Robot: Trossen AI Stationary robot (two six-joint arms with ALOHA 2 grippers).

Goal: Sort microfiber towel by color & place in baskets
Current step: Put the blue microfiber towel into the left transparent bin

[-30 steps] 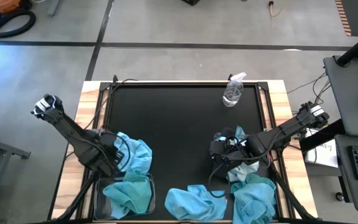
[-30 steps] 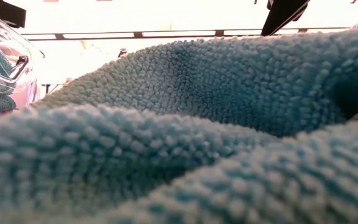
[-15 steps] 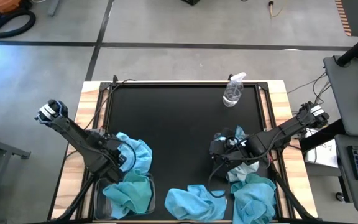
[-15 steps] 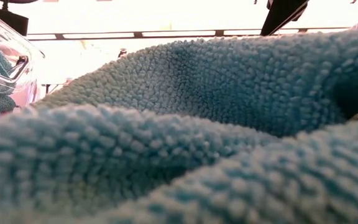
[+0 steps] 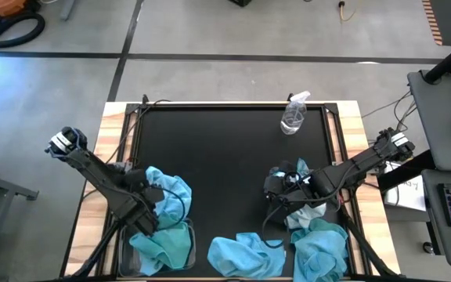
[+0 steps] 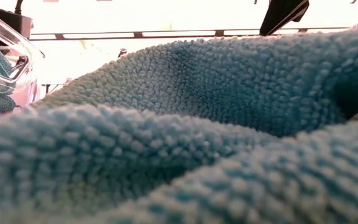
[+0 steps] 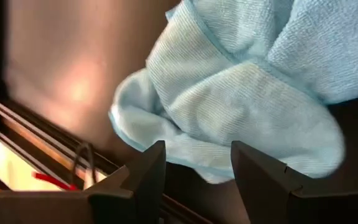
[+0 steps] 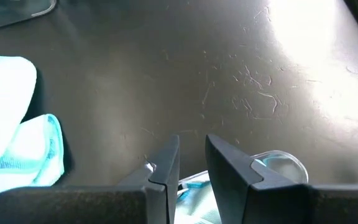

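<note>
From the high view we see the left gripper (image 5: pixel 149 222) at the near left of the black table (image 5: pixel 225 149), just over the far edge of the left basket (image 5: pixel 185 252), which holds a turquoise towel (image 5: pixel 161 247). A paler towel (image 5: pixel 171 192) lies on the table just far of that basket. The right gripper (image 5: pixel 276 205) hangs at the near right, beside the right basket (image 5: pixel 349 254), which is filled by another blue towel (image 5: pixel 319 247). A loose turquoise towel (image 5: pixel 245 254) sits between the two baskets, and a spray bottle (image 5: pixel 294 115) stands well apart at the far side.

In the low view that loose towel (image 6: pixel 185 130) fills nearly everything; we make out only a clear basket edge (image 6: pixel 5 56) at the left and dark gripper parts at the top.

The left wrist view shows the paler towel (image 7: pixel 241 106) bunched ahead of its fingers (image 7: pixel 148 174), which stand part open with nothing between them.

In the right wrist view the fingers (image 8: pixel 163 171) are drawn narrow; we see a bit of blue cloth under them but cannot tell whether it is pinched.

We judge these towels light, soft and floppy, with a nap that grips well; a raised fold at the top of a bunch is the best place to take hold, since a flat edge would slide away
</note>
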